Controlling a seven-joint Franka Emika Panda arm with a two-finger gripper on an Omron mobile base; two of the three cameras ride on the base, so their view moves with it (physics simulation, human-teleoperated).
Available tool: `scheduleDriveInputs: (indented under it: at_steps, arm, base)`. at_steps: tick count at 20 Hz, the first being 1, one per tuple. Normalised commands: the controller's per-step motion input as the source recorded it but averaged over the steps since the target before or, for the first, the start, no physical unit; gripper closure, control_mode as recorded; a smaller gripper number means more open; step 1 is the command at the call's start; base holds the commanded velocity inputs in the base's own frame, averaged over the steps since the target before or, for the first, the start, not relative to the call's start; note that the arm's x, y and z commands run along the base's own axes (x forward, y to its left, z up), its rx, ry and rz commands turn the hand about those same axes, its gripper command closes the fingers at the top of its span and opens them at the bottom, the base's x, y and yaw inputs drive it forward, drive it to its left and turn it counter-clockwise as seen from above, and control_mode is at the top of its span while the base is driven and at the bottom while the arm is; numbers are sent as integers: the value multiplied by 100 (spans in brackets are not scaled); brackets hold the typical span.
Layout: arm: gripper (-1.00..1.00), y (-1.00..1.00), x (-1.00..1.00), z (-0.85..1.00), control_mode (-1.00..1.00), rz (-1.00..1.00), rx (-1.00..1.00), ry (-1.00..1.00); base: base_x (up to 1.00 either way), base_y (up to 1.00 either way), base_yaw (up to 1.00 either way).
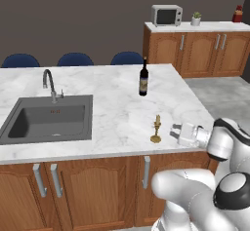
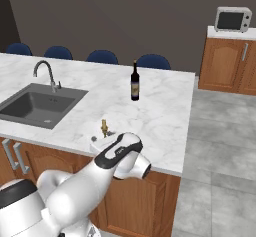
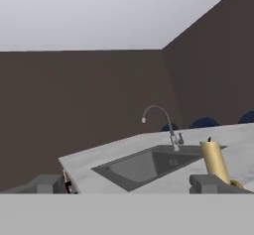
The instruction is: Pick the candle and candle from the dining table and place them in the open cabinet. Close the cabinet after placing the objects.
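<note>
Reaching low along the dining table (image 1: 97, 86), the gripper (image 1: 177, 131) lies sideways with jaws spread wide, just beside the candle (image 1: 156, 130) near the front edge, apparently lined up to grasp it.

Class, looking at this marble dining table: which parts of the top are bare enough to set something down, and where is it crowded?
Bare: dining table behind the sink, and between sink and wine bottle. Crowded: the near right corner, where the candle stands beside the open claw.

Probably a home kitchen: sink (image 1: 49, 120), faucet (image 1: 50, 84), microwave (image 1: 166, 15), wooden cabinets (image 1: 195, 49)
</note>
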Motion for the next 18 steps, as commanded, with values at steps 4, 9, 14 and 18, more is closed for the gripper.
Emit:
scheduleDriveInputs:
  at_steps: [4, 9, 14, 18]
  arm:
    - [-100, 0, 27, -10, -100, 0, 0, 0]
    - [-100, 0, 24, -13, -100, -3, 0, 0]
    - [-100, 0, 5, -17, -100, -4, 0, 0]
    - [-100, 0, 4, -9, -100, -3, 0, 0]
  base:
    - [0, 0, 0]
    - [0, 0, 0]
    - [0, 0, 0]
    - [0, 0, 0]
